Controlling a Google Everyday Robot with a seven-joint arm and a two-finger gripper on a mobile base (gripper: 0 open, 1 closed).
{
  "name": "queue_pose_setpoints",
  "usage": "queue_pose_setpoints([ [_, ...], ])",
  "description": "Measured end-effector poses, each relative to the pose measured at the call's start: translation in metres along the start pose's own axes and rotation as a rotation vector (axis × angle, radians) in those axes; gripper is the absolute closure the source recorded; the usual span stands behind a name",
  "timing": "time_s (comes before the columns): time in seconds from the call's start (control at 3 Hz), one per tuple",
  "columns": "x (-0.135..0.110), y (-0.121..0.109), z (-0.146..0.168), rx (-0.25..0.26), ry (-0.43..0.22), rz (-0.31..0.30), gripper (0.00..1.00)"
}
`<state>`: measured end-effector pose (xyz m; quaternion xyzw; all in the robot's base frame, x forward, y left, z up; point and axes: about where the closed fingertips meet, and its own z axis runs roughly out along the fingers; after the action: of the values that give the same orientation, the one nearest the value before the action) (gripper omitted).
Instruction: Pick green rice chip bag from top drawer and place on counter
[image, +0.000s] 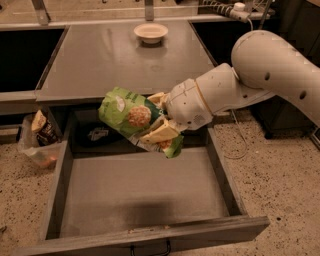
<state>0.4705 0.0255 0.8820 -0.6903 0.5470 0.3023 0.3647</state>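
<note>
My gripper (159, 116) is shut on the green rice chip bag (131, 116) and holds it in the air above the back of the open top drawer (140, 192), near the counter's front edge. The bag is crinkled, tilted, with its green label and rice chip picture facing me. My cream fingers (161, 133) clamp the bag's right end. The counter (100, 62) is the grey metal top behind and above the drawer. My white arm (260, 70) reaches in from the right.
A small cream bowl (150, 32) stands at the back of the counter. A brown-and-white snack bag in clear plastic (41, 137) sits on the speckled floor left of the drawer. A dark object (97, 134) lies at the drawer's back.
</note>
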Motion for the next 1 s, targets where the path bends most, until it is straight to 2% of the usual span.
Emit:
queue_pose_setpoints([
  [0.33, -0.007, -0.025, 0.001, -0.004, 0.016, -0.048, 1.0],
  [0.67, -0.022, -0.088, 0.002, 0.042, 0.036, -0.17, 1.0],
  [1.0, -0.044, -0.147, -0.011, 0.164, 0.006, -0.266, 1.0],
])
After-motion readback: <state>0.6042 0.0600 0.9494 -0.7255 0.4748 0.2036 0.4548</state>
